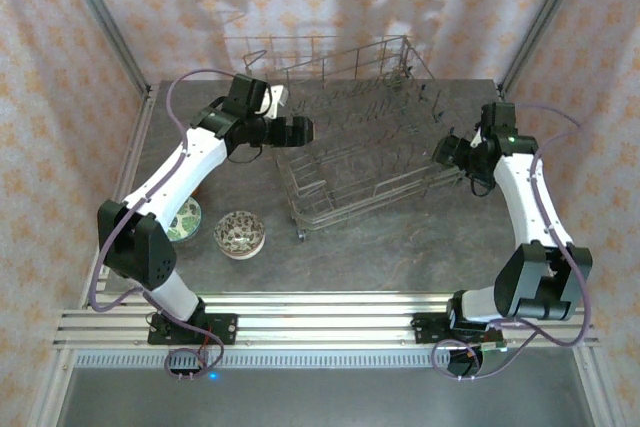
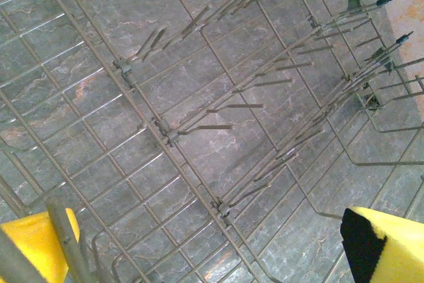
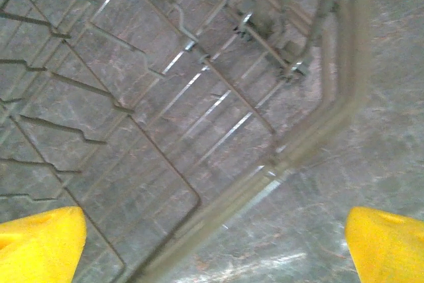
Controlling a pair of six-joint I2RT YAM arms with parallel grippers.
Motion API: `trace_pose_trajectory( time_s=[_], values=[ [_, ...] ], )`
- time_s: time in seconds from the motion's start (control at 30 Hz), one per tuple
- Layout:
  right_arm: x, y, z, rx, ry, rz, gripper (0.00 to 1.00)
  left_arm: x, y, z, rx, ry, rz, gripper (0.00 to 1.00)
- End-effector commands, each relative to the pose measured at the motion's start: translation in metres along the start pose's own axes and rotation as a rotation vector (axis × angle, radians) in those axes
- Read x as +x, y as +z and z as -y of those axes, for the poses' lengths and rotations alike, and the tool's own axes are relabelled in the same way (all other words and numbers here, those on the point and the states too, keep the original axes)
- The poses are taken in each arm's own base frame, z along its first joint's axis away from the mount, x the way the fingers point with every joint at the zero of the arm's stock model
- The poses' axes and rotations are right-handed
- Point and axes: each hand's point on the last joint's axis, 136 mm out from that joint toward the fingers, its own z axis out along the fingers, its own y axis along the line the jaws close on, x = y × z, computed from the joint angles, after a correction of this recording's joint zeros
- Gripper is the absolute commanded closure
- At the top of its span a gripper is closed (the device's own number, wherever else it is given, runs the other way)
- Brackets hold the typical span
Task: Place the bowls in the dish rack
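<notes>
The dish rack [image 1: 365, 185], a silver wire basket with rows of tines, stands in the middle of the dark table with no bowl in it. My left gripper [image 1: 300, 130] hovers open at its left end; in the left wrist view the yellow fingertips [image 2: 33, 243] stand wide apart over the rack's tines [image 2: 165, 134]. At the rack's right end my right gripper [image 1: 445, 152] is open too, its fingertips [image 3: 387, 243] far apart, and the rack's rim [image 3: 311, 130] runs slantwise between them. A brown-patterned bowl [image 1: 240, 234] and a green-rimmed bowl [image 1: 186, 219] sit at the front left.
The green-rimmed bowl lies partly under my left arm [image 1: 170, 182]. A white object [image 1: 276, 97] shows behind the left wrist. Metal frame posts [image 1: 105, 17] and patterned walls close in the table [image 1: 400, 247]; a rail [image 1: 320, 312] runs along its near edge.
</notes>
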Motion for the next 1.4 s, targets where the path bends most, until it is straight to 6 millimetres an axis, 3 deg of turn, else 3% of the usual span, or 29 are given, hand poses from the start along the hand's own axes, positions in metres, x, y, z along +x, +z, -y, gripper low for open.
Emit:
trace_pose_trajectory(
  time_s=[0.0, 0.2, 0.4, 0.63, 0.73, 0.93, 1.23, 1.37],
  values=[
    [-0.022, -0.002, -0.016, -0.081, 0.035, 0.039, 0.0, 0.021, -0.002, 0.038, 0.115, 0.075, -0.046, 0.01],
    [-0.042, 0.002, -0.006, -0.056, 0.079, 0.046, 0.0, 0.05, 0.006, 0.071, 0.165, 0.115, -0.1, 0.01],
    [-0.06, -0.012, 0.028, 0.015, 0.143, 0.101, 0.01, 0.074, 0.019, 0.104, 0.214, 0.124, -0.136, 0.01],
    [-0.064, -0.028, 0.061, 0.189, 0.126, 0.124, 0.01, 0.094, 0.035, 0.142, 0.267, 0.103, -0.162, 0.01],
    [-0.067, -0.042, 0.068, 0.243, 0.12, 0.157, 0.01, 0.098, 0.039, 0.148, 0.243, 0.111, -0.164, 0.01],
    [-0.07, -0.068, 0.066, 0.259, 0.088, 0.21, 0.01, 0.085, 0.02, 0.14, 0.175, 0.119, -0.094, 0.01],
    [-0.064, -0.08, 0.05, 0.185, 0.043, 0.222, 0.01, 0.066, -0.048, 0.104, -0.008, 0.202, 0.015, 0.01],
    [-0.06, -0.076, 0.04, 0.162, 0.014, 0.197, 0.03, 0.06, -0.076, 0.075, -0.062, 0.159, 0.054, 0.01]
  ],
)
